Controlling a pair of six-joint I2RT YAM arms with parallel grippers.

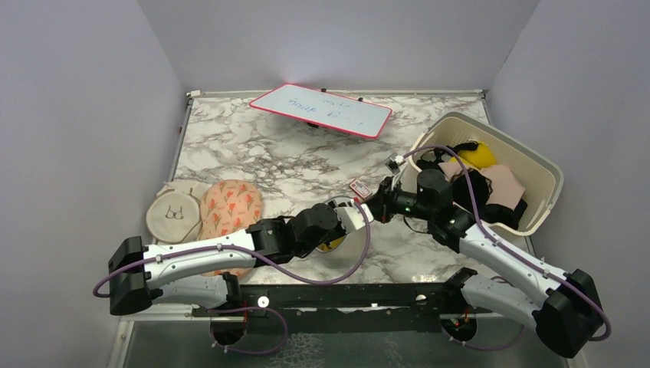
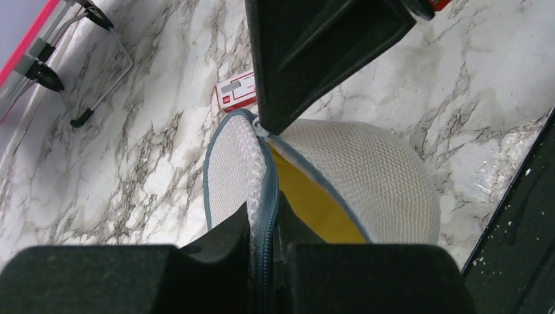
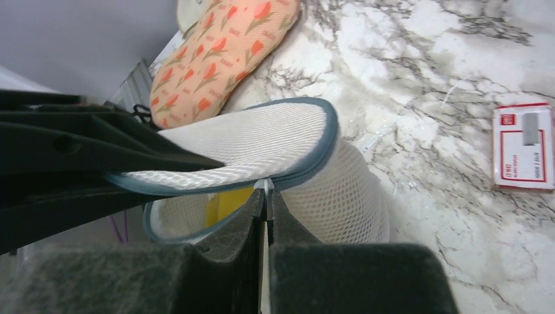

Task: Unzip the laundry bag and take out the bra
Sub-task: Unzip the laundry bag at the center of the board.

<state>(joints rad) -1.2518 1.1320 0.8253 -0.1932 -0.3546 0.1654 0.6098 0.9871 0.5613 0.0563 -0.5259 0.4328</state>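
The white mesh laundry bag (image 2: 366, 170) sits on the marble table near the front middle (image 1: 354, 221). Its zipper is partly open and the round lid (image 3: 255, 144) is lifted. The mustard-yellow bra (image 2: 314, 206) shows inside through the gap, and also in the right wrist view (image 3: 226, 203). My left gripper (image 2: 265, 219) is shut on the grey-blue zipper trim at the bag's rim. My right gripper (image 3: 267, 196) is shut on the white zipper pull (image 3: 267, 185) at the far end of the opening. Both grippers meet over the bag (image 1: 360, 208).
A beige basket (image 1: 546, 201) with black, yellow and pink garments stands at the right. A red-framed whiteboard (image 1: 322, 110) is at the back. A flat beige pouch (image 1: 172, 215) and an orange-pink pouch (image 1: 230, 207) lie at the left. A small red-white box (image 3: 523, 147) lies beside the bag.
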